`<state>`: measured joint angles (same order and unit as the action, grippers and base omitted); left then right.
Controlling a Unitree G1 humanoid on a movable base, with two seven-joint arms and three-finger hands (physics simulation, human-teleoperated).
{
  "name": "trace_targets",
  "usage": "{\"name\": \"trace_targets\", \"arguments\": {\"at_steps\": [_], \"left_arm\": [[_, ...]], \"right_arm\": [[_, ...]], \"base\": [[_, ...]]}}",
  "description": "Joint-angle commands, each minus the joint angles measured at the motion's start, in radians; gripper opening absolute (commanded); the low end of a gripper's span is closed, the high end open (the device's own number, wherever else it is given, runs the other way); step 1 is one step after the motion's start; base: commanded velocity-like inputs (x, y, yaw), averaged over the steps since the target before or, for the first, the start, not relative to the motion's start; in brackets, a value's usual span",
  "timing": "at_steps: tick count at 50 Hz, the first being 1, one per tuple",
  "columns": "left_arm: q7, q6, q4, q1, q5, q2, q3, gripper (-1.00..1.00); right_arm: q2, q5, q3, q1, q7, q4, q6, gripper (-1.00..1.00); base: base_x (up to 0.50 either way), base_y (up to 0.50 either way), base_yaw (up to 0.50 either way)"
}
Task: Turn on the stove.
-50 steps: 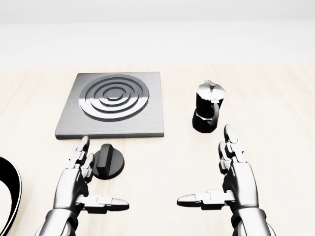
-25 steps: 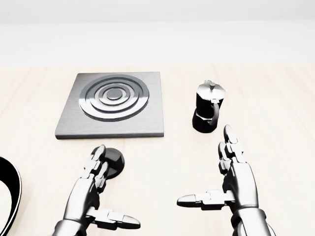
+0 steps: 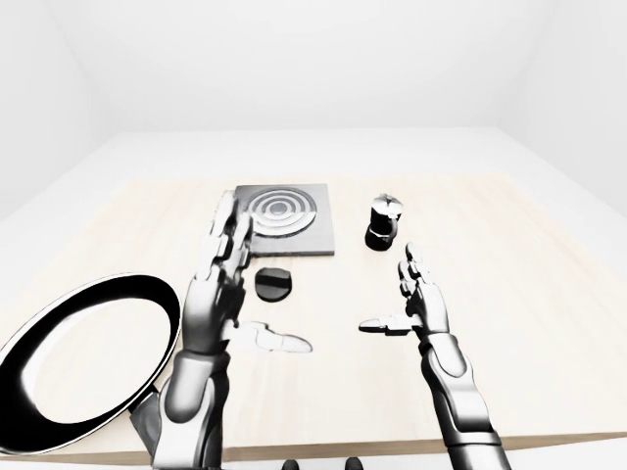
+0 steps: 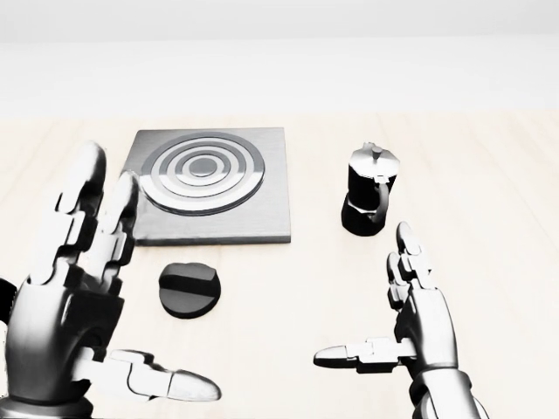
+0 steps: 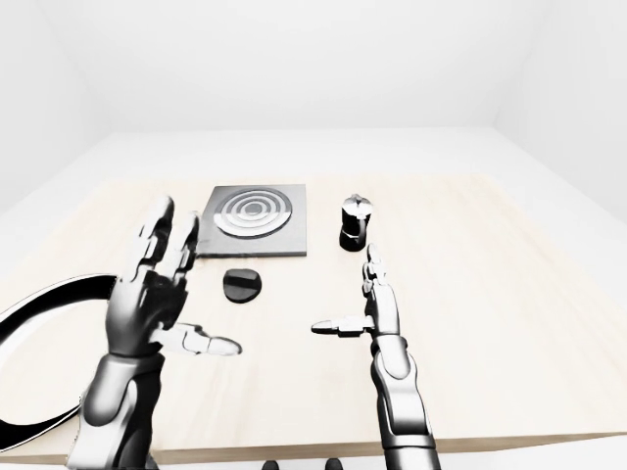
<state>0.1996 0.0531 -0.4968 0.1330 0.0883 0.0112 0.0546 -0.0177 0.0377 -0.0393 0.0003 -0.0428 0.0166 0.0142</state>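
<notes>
The stove [image 4: 205, 183] is a grey square plate with raised rings, lying on the wooden table [image 4: 489, 218] at upper left in the head view. Its black round knob [image 4: 189, 290] lies just below the plate, uncovered, its ridge running roughly left to right. My left hand [image 4: 131, 288] is open and raised well above the table, left of the knob, fingers spread upward and thumb pointing right. It touches nothing. My right hand [image 4: 367, 292] hovers open at lower right, thumb pointing left, holding nothing.
A black moka pot [image 4: 369, 201] stands upright right of the stove, just above my right hand. A large black-rimmed round pan [image 3: 78, 362] lies at the table's lower left corner. The table's near edge [image 3: 343, 452] runs along the bottom of the left-eye view.
My left hand has lifted off the knob area, rising toward the camera and to the left, so the knob shows fully again. The right hand has stayed still.
</notes>
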Motion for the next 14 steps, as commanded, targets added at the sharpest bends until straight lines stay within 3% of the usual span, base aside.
{"name": "trace_targets", "arguments": {"at_steps": [1,4,6,8,14], "left_arm": [[-0.148,-0.084,-0.548,-0.03,0.161,0.09,-0.194,1.0],[-0.302,-0.006,-0.55,-0.02,0.263,0.272,-0.233,1.0],[-0.377,0.034,-0.55,-0.009,0.296,0.359,-0.256,1.0],[-0.436,0.034,-0.55,-0.006,0.337,0.429,-0.287,1.0],[-0.538,0.034,-0.55,0.025,0.412,0.562,-0.335,1.0]], "right_arm": [[0.001,-0.004,0.003,-0.001,0.003,0.0,0.002,1.0],[0.0,-0.005,0.003,-0.003,0.004,-0.004,0.008,1.0],[0.0,-0.004,0.002,-0.002,0.004,-0.008,0.011,1.0],[0.0,-0.004,0.001,-0.004,0.004,-0.004,0.009,1.0],[0.0,-0.004,0.001,-0.006,0.007,-0.011,0.017,1.0]], "base": [[0.0,0.0,0.0],[0.0,0.0,0.0],[0.0,0.0,0.0],[0.0,0.0,0.0],[0.0,0.0,0.0]]}}
